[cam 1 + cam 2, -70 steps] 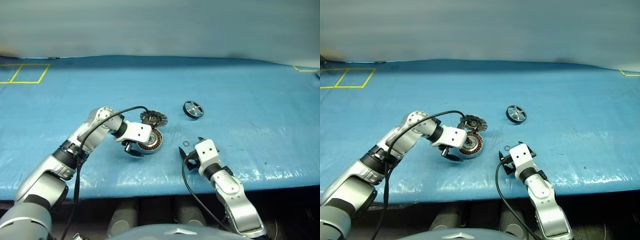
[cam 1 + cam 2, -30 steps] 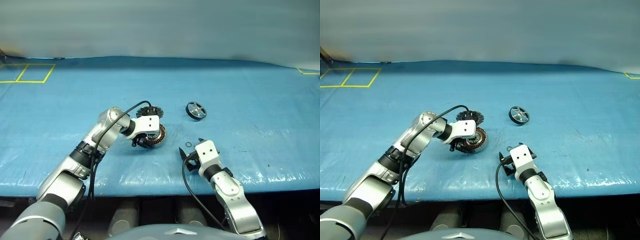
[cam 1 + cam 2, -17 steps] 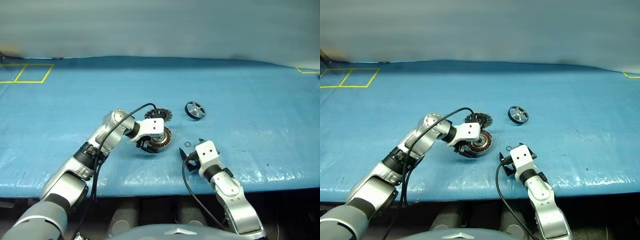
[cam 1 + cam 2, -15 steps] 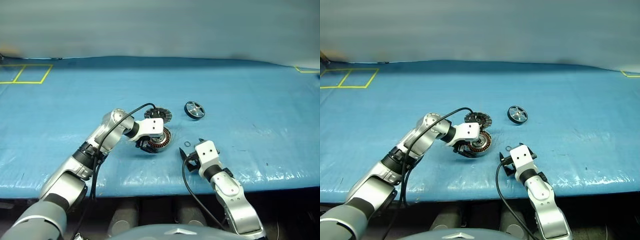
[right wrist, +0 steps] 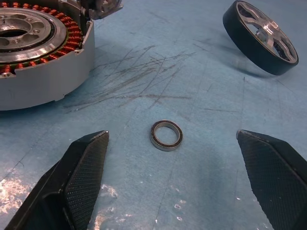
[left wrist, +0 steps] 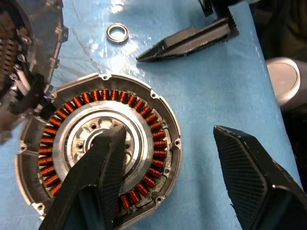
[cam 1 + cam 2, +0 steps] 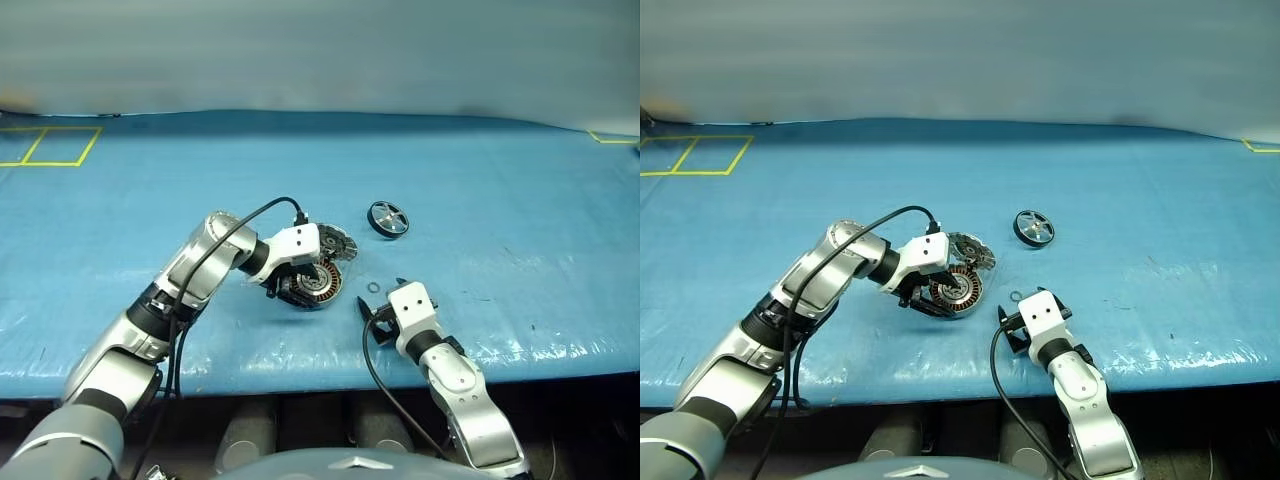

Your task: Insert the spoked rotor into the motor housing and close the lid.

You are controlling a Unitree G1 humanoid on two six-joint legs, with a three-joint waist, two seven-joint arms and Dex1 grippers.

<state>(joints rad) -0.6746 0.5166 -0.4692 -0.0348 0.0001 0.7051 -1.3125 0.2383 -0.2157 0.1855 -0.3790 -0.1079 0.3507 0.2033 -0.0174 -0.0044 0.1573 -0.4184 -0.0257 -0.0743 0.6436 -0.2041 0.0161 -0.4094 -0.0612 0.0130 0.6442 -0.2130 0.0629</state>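
Observation:
The motor housing [image 7: 316, 284] lies on the blue mat, its ring of copper coils [image 6: 144, 108] facing up. Its lid [image 7: 337, 243] stands swung open on the far side, dark inner face showing. My left gripper [image 6: 168, 130] is open over the housing: one finger [image 6: 98, 172] hangs above the silver hub, the other [image 6: 254, 175] stands outside the rim above the mat. The spoked rotor [image 7: 387, 218] lies further back to the right, by itself. My right gripper [image 5: 172, 143] sits low near the front edge, open wide and holding nothing.
A small metal ring [image 5: 166, 134] lies on the mat between the right gripper's fingers [image 5: 81, 177] and the housing. Yellow tape squares [image 7: 50, 146] mark the far left corner. The blue mat [image 7: 500, 200] stretches wide to the back and right.
The housing and lid have slid a little to the right with the left gripper. That gripper has rolled, lifted slightly and partly closed its jaws. The right arm has kept still.

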